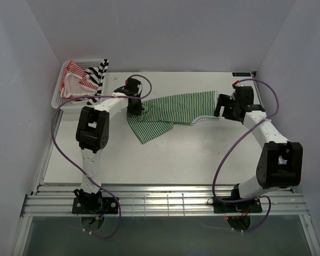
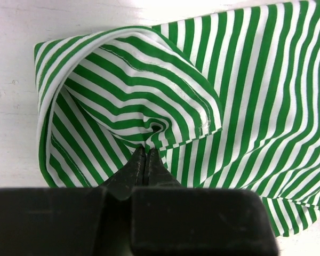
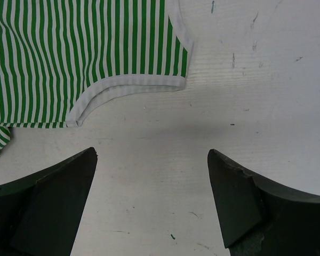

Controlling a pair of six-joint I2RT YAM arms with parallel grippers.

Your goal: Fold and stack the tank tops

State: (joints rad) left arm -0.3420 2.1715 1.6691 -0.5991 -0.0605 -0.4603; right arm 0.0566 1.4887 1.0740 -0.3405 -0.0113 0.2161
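Left gripper (image 2: 145, 153): jaws pressed together, tips meeting at lower centre of the left wrist view. Pinched on a pucker of the green-and-white tank top (image 2: 245, 80); creases run in to the tips from all round. A hemmed edge is folded over just above the pinch, forming a loose curl of cloth across the left half of that frame. Bare white table (image 2: 10, 106) shows along the left edge.

Right gripper (image 3: 152, 157): jaws wide apart, nothing between them, only tabletop. Dark fingers sit in the lower left and lower right corners of the right wrist view. A white-bound strap and armhole edge of the green top fill the upper left, apart from both fingers.

Top view: the green top lies spread across the middle of the table, its lower left part bunched and skewed toward frame bottom. The left gripper is at its left end, and the right gripper is just beside its right end.

Upper left corner of the top view: white mesh basket (image 1: 57, 96). Inside it are the red-and-white tank top (image 1: 72, 80) and the black-and-white tank top (image 1: 100, 74), crumpled, with the black-and-white one draped over the right rim.
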